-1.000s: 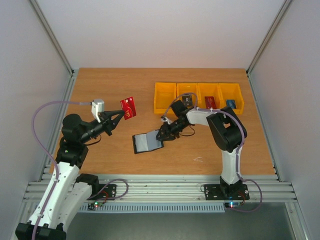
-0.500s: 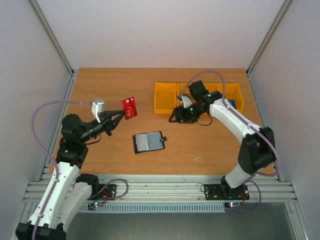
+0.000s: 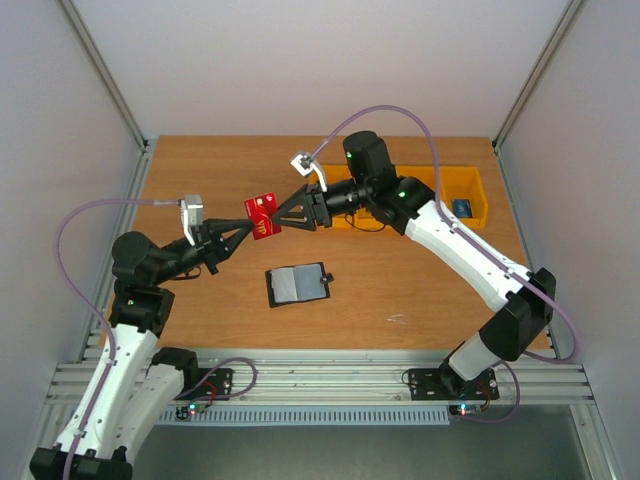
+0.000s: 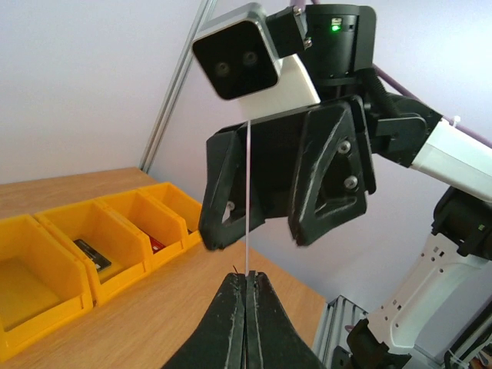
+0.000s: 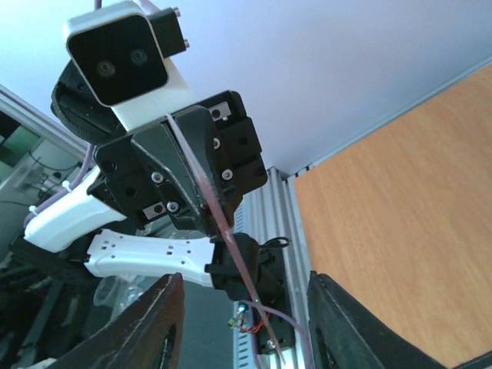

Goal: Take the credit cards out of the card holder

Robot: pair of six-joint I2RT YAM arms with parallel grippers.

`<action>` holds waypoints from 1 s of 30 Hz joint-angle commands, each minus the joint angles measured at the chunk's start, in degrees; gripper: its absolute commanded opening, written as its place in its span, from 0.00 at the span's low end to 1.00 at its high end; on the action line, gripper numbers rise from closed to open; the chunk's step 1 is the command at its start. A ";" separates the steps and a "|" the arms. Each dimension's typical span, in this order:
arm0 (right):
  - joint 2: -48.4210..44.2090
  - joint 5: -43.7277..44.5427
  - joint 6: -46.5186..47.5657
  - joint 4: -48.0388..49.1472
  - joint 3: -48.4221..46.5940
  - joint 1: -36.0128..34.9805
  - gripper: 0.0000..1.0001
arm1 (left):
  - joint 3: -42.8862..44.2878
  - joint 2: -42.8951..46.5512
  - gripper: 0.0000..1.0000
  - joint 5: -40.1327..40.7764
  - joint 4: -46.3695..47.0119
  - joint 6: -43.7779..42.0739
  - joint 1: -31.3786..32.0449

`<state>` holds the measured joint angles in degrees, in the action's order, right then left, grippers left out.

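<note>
**A:** What has moved?

**B:** The right hand (image 3: 283, 215) has swung away from the bins (image 3: 480, 200) and across to the left hand (image 3: 248, 227). It now points straight at it. The left hand sits about where it was.

**A:** And the grips?

**B:** The left hand is clamped on the red card (image 3: 262, 215), held up off the surface (image 3: 200, 170). The right hand's fingers stand apart, their tips right at the card's far edge.

**A:** Touching it?

**B:** I cannot tell from above. The left wrist view shows the card edge-on, a thin line rising from the closed fingertips (image 4: 234, 307). The right hand's fingers (image 4: 327, 181) are spread wide behind it, and the line crosses the inner edge of one. The right wrist view shows a thin strip slanting down from the left hand toward the gap between its own fingers (image 5: 165, 323). Neither shows contact.

**A:** The wallet?

**B:** Only the top view has it whole. The wallet (image 3: 297, 285) lies open on the surface, below both hands and nearer the bases, with nothing touching it. A blue card (image 3: 461, 207) lies in the end bin, well behind the right hand.
</note>
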<state>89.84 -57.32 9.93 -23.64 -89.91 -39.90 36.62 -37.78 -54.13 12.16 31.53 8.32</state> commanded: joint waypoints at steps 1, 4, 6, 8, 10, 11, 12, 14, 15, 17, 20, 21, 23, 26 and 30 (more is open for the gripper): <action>1.27 -2.75 -0.03 0.49 -2.62 -1.41 0.37 | 1.26 0.62 0.00 -1.46 4.49 1.84 -0.06; 1.17 -3.66 -0.08 0.89 -2.55 -1.39 0.11 | 1.26 0.46 0.00 -1.37 4.45 2.11 -0.01; 0.86 -4.22 -0.05 0.88 -2.57 -1.36 0.02 | 1.20 0.34 0.00 -0.87 4.11 2.34 0.02; 0.35 -3.43 -0.23 0.06 -2.70 -0.57 0.01 | 1.18 0.43 0.00 2.04 2.09 2.41 0.03; 0.36 -1.98 -1.14 -3.10 -3.28 2.55 0.01 | 1.24 0.53 0.24 9.85 -4.28 1.82 0.03; 0.67 -0.78 -0.99 -6.43 -4.06 5.74 0.01 | 1.26 0.56 0.43 16.08 -9.58 1.17 0.03; 1.40 0.95 -0.22 -11.49 -5.38 8.79 0.01 | 1.14 0.44 0.56 20.40 -13.62 0.31 0.01; 4.01 4.87 3.59 -25.76 -10.34 15.57 0.01 | 0.60 1.00 0.77 28.10 -19.41 -3.30 -0.05; 5.73 8.62 6.05 -34.01 -13.92 19.12 0.01 | 0.10 1.42 0.85 31.03 -21.40 -5.01 -0.05; 10.18 15.35 8.87 -47.78 -20.25 26.47 0.01 | -1.23 2.36 0.99 35.02 -23.93 -7.96 -0.21; 15.35 27.30 11.79 -58.53 -25.87 34.62 0.01 | -4.03 3.34 0.99 39.28 -25.52 -8.94 -0.51; 16.73 30.48 12.57 -59.71 -26.77 36.48 0.01 | -5.05 3.48 0.99 40.18 -25.70 -8.68 -0.57; 20.81 35.75 13.55 -62.06 -29.56 39.86 0.01 | -7.08 3.63 0.99 41.11 -25.78 -8.38 -0.67; 29.80 42.33 16.47 -67.62 -37.69 42.57 0.01 | -9.88 3.64 0.99 41.99 -25.61 -9.27 -0.67; 38.25 48.19 19.31 -69.90 -44.82 42.73 0.01 | -13.58 4.00 0.99 43.89 -25.56 -11.31 -0.67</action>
<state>123.24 -18.52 24.27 -85.60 -129.73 3.36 25.61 -34.83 -14.06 -13.91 23.20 7.94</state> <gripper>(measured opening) 0.015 0.994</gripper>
